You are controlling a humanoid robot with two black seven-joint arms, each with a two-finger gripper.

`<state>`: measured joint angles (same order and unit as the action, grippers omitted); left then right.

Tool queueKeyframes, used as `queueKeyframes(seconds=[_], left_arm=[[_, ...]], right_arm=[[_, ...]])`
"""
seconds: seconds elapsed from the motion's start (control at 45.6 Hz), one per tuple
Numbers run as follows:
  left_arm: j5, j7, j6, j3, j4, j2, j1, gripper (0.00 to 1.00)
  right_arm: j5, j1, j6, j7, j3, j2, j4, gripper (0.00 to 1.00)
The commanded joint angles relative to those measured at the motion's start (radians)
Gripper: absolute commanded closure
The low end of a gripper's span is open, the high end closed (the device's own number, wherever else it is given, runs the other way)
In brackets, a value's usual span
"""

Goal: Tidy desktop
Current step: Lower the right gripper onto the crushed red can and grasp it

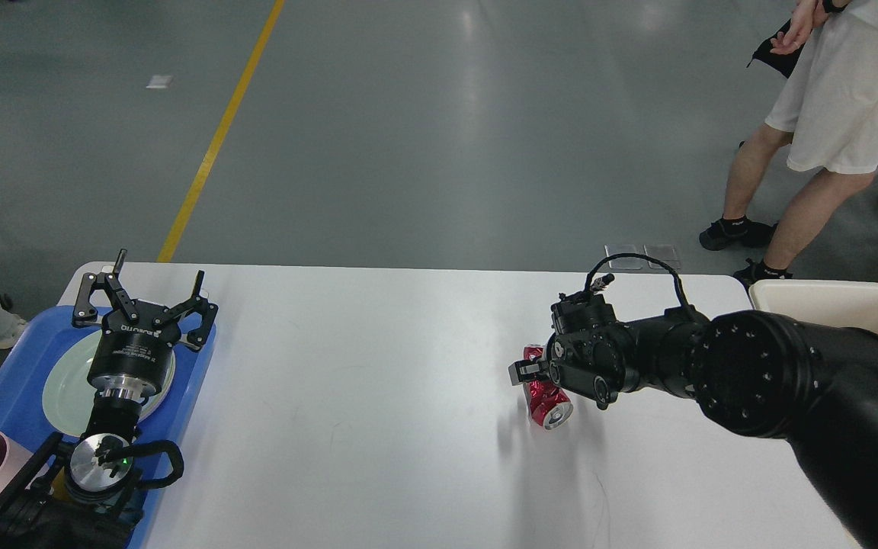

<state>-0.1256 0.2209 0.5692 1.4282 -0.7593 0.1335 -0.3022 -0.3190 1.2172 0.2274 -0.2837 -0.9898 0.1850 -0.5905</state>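
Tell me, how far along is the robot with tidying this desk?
Nearly done, it seems. The white desktop holds just one loose thing, a crushed red can. The right tool is down at the can; whether it grips it I cannot tell. Left to do: lift the can and probably drop it in the cream bin. The left tool hangs open over the blue tray.
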Motion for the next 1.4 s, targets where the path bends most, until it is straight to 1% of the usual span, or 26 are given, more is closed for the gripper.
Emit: queueKeyframes(seconds=[0.0, 0.241, 0.307, 0.373, 0.395, 0.461, 0.505, 0.527, 0.548, 0.57, 0.636, 0.658, 0.812, 0.965, 1.382], left_arm=[[0.000, 0.000, 0.000, 0.000, 0.000, 0.000, 0.000, 0.03], [0.000, 0.000, 0.000, 0.000, 0.000, 0.000, 0.000, 0.03], [0.000, 0.000, 0.000, 0.000, 0.000, 0.000, 0.000, 0.03], [0.000, 0.000, 0.000, 0.000, 0.000, 0.000, 0.000, 0.03], [0.000, 0.000, 0.000, 0.000, 0.000, 0.000, 0.000, 0.03], [0.000, 0.000, 0.000, 0.000, 0.000, 0.000, 0.000, 0.03], [0.000, 0.000, 0.000, 0.000, 0.000, 0.000, 0.000, 0.03], [0.000, 0.000, 0.000, 0.000, 0.000, 0.000, 0.000, 0.03], [0.000, 0.000, 0.000, 0.000, 0.000, 0.000, 0.000, 0.03], [0.001, 0.000, 0.000, 0.000, 0.000, 0.000, 0.000, 0.03], [0.001, 0.000, 0.000, 0.000, 0.000, 0.000, 0.000, 0.03], [0.000, 0.000, 0.000, 0.000, 0.000, 0.000, 0.000, 0.03], [0.000, 0.000, 0.000, 0.000, 0.000, 0.000, 0.000, 0.03], [0.000, 0.000, 0.000, 0.000, 0.000, 0.000, 0.000, 0.03], [0.000, 0.000, 0.000, 0.000, 0.000, 0.000, 0.000, 0.03]], right_arm=[[0.000, -0.025, -0.039, 0.001, 0.000, -0.001, 0.005, 0.00], [0.000, -0.058, -0.080, 0.005, 0.002, -0.002, 0.003, 0.00], [0.000, -0.059, -0.082, 0.005, 0.003, -0.004, 0.003, 0.09], [0.001, -0.059, -0.082, 0.005, 0.010, -0.004, 0.000, 0.15], [0.001, -0.059, -0.083, 0.005, 0.013, -0.004, -0.002, 0.20], [0.001, -0.059, -0.082, 0.005, 0.022, -0.002, -0.008, 0.39], [0.001, -0.061, -0.082, 0.005, 0.023, -0.002, -0.009, 0.55], [0.003, -0.061, -0.082, 0.005, 0.023, -0.002, -0.009, 0.65], [0.003, -0.062, -0.080, 0.005, 0.023, -0.002, -0.011, 0.74], [0.003, -0.062, -0.080, 0.005, 0.023, -0.002, -0.011, 0.80], [0.003, -0.067, -0.080, 0.005, 0.023, -0.002, -0.017, 0.97], [0.003, -0.068, -0.080, 0.003, 0.023, -0.001, -0.018, 1.00], [0.008, -0.068, -0.088, -0.003, 0.030, -0.002, -0.022, 1.00], [0.020, -0.068, -0.088, -0.005, 0.076, -0.009, -0.028, 1.00], [0.054, 0.001, -0.115, -0.003, 0.109, -0.061, -0.129, 1.00]])
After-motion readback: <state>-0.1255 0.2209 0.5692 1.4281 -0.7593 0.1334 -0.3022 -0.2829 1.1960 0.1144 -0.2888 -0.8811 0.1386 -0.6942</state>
